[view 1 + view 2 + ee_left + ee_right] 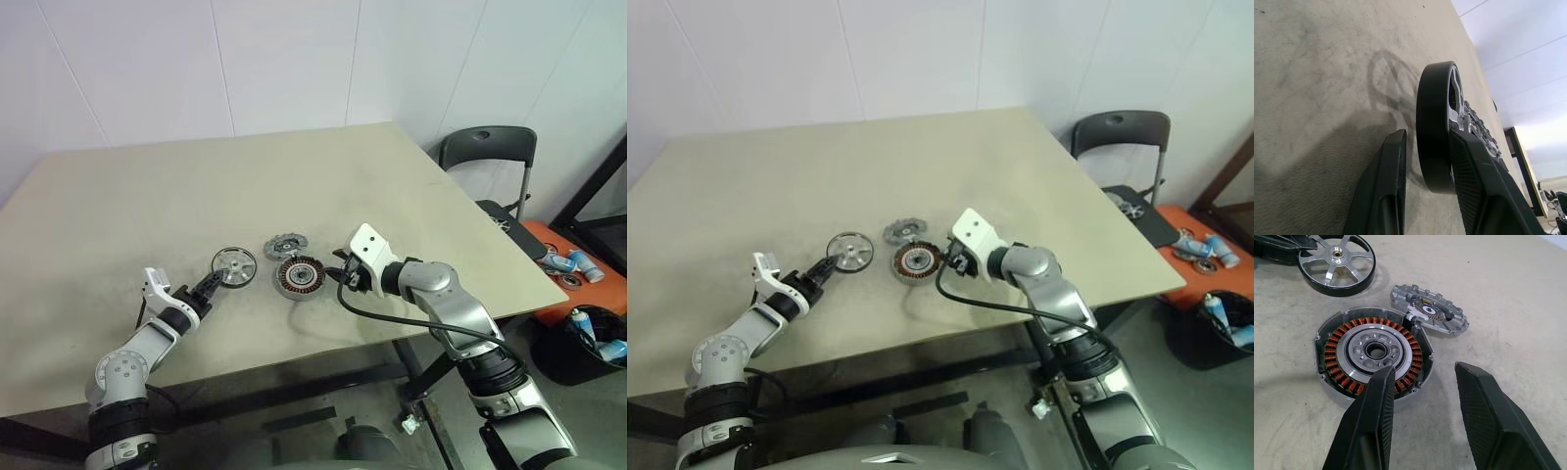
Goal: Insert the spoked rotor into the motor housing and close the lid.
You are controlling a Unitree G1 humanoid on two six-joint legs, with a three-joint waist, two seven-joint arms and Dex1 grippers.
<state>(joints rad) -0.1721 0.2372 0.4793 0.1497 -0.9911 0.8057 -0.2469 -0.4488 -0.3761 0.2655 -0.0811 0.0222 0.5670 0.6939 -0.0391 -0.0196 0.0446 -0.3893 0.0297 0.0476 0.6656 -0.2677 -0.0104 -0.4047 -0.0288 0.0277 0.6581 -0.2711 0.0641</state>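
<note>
Left hand (210, 284) grasps the spoked rotor (233, 265), partly hiding its rim; motor housing (300, 277) sits uncovered near the worktop (118, 215) front edge, right hand (338, 275) released beside it.

spoked rotor (1336, 263): black outer rim, shiny silver spokes, brass-toned spot at the hub.
motor housing (1373, 352): silver-grey rim, ring of copper-orange windings, silver-grey centre with a dark hole.
lid (1429, 314): grey-silver, notched edge, small yellow mark.
my fingers (1369, 428): black, finely ribbed pads.
table (147, 196): pale beige, dark smudges.
</note>
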